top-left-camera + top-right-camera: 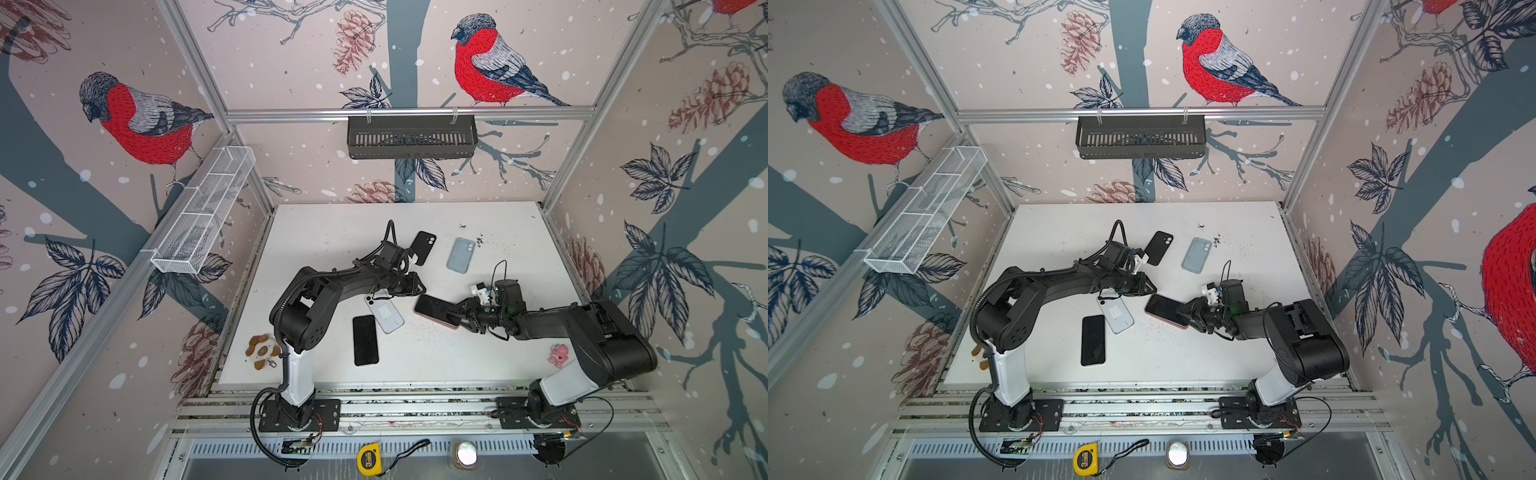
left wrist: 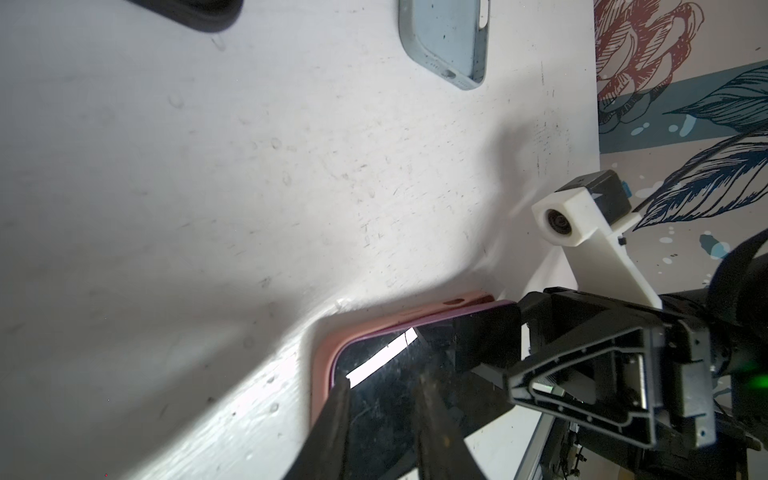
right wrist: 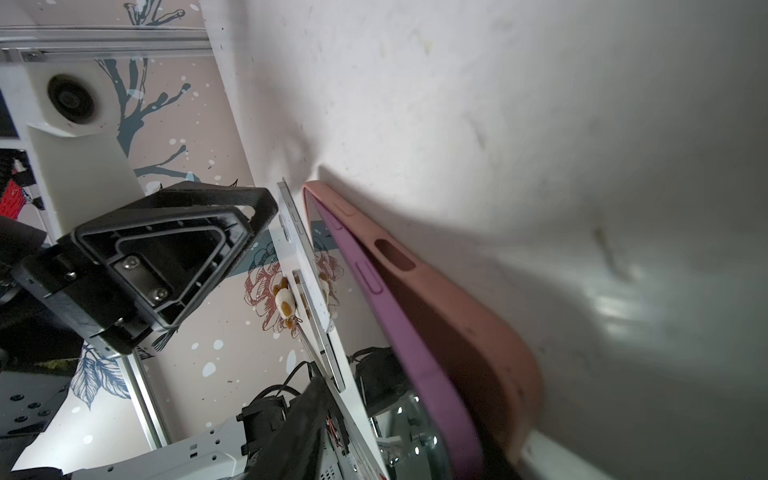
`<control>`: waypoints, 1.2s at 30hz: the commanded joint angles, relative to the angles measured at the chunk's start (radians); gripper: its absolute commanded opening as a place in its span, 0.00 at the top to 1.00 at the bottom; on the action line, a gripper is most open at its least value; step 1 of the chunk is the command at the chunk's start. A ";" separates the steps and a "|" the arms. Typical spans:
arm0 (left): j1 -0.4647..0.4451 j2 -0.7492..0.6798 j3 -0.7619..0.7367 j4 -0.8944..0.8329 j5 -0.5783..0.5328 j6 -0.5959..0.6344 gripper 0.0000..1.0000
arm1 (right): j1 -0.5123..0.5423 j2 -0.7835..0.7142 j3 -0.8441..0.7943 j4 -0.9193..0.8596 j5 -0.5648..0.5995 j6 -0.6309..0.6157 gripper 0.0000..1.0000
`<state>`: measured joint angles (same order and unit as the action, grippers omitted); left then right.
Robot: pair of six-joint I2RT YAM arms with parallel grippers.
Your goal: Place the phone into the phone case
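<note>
Pink silicone: the phone case (image 2: 322,374) lies flat near the middle of the white table (image 1: 498,361), with the purple-edged phone (image 3: 395,324) screen-up and only partly in it. The corner under the left jaws looks tucked inside the rim. The end between the right jaws rides above the case wall, so the phone sits tilted. The left jaws stand a little apart with nothing between them, tips over the glass; whether they touch it I cannot tell. The right jaws straddle the raised end, but the pictures do not show whether they pinch it or merely bracket it.

The likely trouble is that raised end. If the right jaws let go before it is pressed down, the soft rim could pop the phone out — and a push on one corner alone could lever the opposite one up. Nothing anchors the case, so a sideways shove may slide it toward the white phone (image 1: 384,312) lying just beside.
</note>
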<state>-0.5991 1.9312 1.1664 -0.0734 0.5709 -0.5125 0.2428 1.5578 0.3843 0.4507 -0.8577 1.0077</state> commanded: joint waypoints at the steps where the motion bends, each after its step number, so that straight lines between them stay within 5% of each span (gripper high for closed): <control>1: 0.000 -0.021 -0.013 -0.026 -0.022 0.039 0.71 | -0.009 -0.037 0.031 -0.138 0.049 -0.112 0.39; 10: -0.002 -0.040 -0.053 -0.053 -0.082 0.064 0.71 | -0.031 -0.111 0.137 -0.491 0.213 -0.355 0.37; 36: -0.069 -0.013 -0.031 -0.099 -0.138 0.060 0.71 | -0.034 -0.173 0.105 -0.548 0.323 -0.392 0.70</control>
<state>-0.6693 1.9163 1.1286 -0.1410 0.4652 -0.4706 0.2089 1.3911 0.4885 -0.0399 -0.5865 0.6399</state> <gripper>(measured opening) 0.285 0.305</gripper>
